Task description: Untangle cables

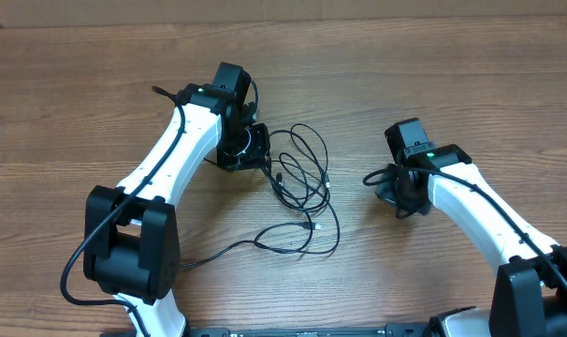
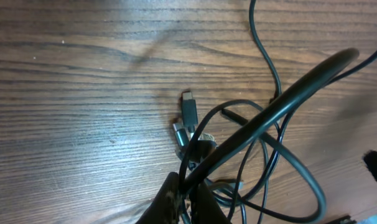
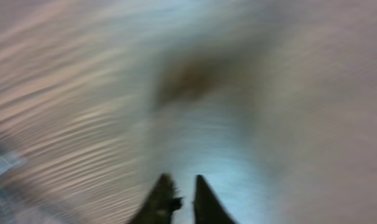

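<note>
The cables (image 1: 307,183) lie as a loose tangle of thin black loops on the wooden table between the two arms. One strand trails toward the front (image 1: 265,241). My left gripper (image 1: 254,154) sits at the tangle's left edge. In the left wrist view the left gripper (image 2: 190,186) is shut on a cable strand that rises from between the fingers (image 2: 173,199). Small plug connectors (image 2: 188,111) lie just beyond it. My right gripper (image 1: 385,185) hovers to the right of the tangle, apart from it. In the blurred right wrist view, the right gripper (image 3: 183,182) has its tips slightly apart with nothing between them.
The wooden table (image 1: 471,84) stretches around the tangle. The left arm's white link (image 1: 171,150) runs from the front left toward the middle. The right arm's link (image 1: 480,211) comes in from the front right.
</note>
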You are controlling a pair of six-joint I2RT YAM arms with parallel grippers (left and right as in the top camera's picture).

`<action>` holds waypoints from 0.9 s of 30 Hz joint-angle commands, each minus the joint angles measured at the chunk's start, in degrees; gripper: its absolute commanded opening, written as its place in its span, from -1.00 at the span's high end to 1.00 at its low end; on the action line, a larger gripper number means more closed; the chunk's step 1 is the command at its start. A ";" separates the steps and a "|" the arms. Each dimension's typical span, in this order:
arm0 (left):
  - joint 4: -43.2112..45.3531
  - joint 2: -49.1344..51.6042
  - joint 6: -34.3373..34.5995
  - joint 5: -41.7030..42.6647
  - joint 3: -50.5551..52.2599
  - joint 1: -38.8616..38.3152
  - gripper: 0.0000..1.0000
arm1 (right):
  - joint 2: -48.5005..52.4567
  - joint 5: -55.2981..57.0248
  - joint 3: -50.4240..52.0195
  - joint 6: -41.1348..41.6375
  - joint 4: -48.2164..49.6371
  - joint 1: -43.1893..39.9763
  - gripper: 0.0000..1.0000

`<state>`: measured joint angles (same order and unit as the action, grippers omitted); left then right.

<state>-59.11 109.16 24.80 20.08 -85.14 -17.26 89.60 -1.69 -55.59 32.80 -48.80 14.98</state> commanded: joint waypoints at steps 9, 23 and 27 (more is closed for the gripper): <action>1.11 -1.07 -2.51 0.70 -1.51 -4.24 0.92 | 0.00 -39.10 0.04 -20.61 4.02 4.28 -0.30; 1.29 -1.07 -2.49 0.28 -1.51 -4.55 0.92 | 0.00 -18.93 0.17 6.45 0.50 10.86 -0.26; 1.27 -1.07 -2.51 0.28 -1.51 -4.55 0.92 | 0.00 -15.19 0.17 18.43 1.25 12.22 -0.27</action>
<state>-57.84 109.16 23.55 20.32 -85.17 -21.74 89.62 -22.09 -55.59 38.44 -48.07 26.13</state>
